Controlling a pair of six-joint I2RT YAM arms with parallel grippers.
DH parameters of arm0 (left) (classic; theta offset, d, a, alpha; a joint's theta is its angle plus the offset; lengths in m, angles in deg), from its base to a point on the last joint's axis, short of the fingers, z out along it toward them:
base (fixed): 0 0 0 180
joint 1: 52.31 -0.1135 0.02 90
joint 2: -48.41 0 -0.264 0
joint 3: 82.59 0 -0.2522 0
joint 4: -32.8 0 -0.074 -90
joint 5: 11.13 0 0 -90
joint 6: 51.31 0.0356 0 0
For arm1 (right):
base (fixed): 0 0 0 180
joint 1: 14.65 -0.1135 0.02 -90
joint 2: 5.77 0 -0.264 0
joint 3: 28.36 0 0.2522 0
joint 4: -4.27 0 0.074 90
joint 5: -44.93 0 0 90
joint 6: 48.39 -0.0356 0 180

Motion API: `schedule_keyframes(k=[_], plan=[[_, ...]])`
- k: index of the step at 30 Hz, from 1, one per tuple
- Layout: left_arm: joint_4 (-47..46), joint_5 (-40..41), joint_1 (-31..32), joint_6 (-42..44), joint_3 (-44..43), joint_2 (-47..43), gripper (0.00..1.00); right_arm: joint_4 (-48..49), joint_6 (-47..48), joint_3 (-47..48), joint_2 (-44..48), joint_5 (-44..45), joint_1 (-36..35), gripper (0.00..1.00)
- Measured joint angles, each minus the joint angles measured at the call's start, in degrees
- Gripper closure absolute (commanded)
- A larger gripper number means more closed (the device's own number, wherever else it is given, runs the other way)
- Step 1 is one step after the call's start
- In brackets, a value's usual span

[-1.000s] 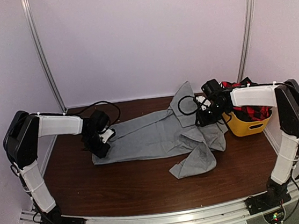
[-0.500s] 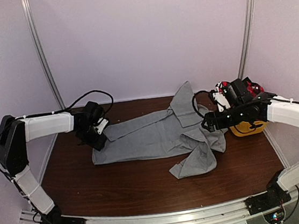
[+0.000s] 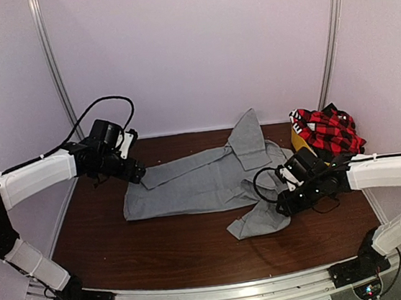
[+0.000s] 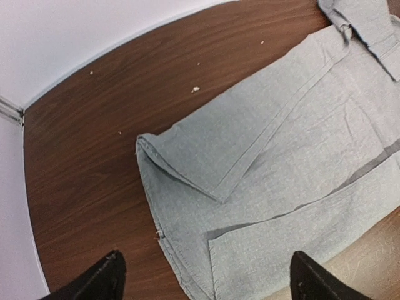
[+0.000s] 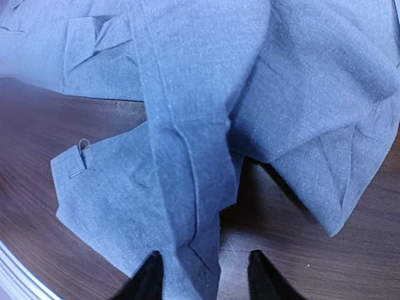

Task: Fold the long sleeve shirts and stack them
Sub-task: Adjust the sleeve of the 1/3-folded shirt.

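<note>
The left end effector (image 4: 206,282) is hovering with its fingers wide apart and nothing between them. In the top view, taking 12 o'clock as the back wall, it is sitting just above the hem corner (image 4: 141,142) of the grey shirt (image 3: 201,185). From this end effector the body of the shirt is extending toward 3 to 4 o'clock.

The right end effector (image 5: 204,279) is also holding its fingers apart. It is standing low over the near sleeve (image 3: 258,221), and in the wrist view a folded ridge of that sleeve is running into the gap between the fingers. No clamping on the cloth is showing.

The grey shirt is lying flat on the table (image 3: 161,252), its long axis running 9 to 3 o'clock, hem at 9 and collar toward 3. One sleeve is pointing to 12 o'clock at the back edge. The other is trailing to about 5 o'clock, crumpled and doubled over itself. The plaid shirt (image 3: 326,130) is sitting heaped at the 2 o'clock corner, apart from both end effectors.

Judgement: the fold is only beginning. The governing relation is that each arm is covering one end of the long axis, the left nearer the hem and the right nearer the loose sleeve. The right arm appears better placed to pinch the sleeve ridge beneath it and carry it toward 11 o'clock, onto the shirt body.
</note>
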Motion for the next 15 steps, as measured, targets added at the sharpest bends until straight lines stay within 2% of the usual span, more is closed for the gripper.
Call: schedule_keyframes(k=[3, 4, 9, 15], plan=[[-2.9, -2.7, 0.0, -1.5, 2.1, -3.0, 0.02, 0.2, 0.1, 0.1, -2.1, 0.5, 0.0, 0.94], [-4.4, -3.9, 0.0, -2.1, 3.1, -3.9, 0.02, -0.2, 0.7, 0.4, -2.6, 0.7, 0.0, 1.00], [-10.3, -9.6, 0.0, -5.2, 7.8, -7.6, 0.02, -7.8, 2.3, 9.8, -4.8, 7.1, 0.0, 1.00], [-13.7, -13.3, 0.0, -7.3, 8.5, -8.2, 0.02, -17.4, 5.5, 32.0, -9.1, 20.6, 0.0, 1.00]])
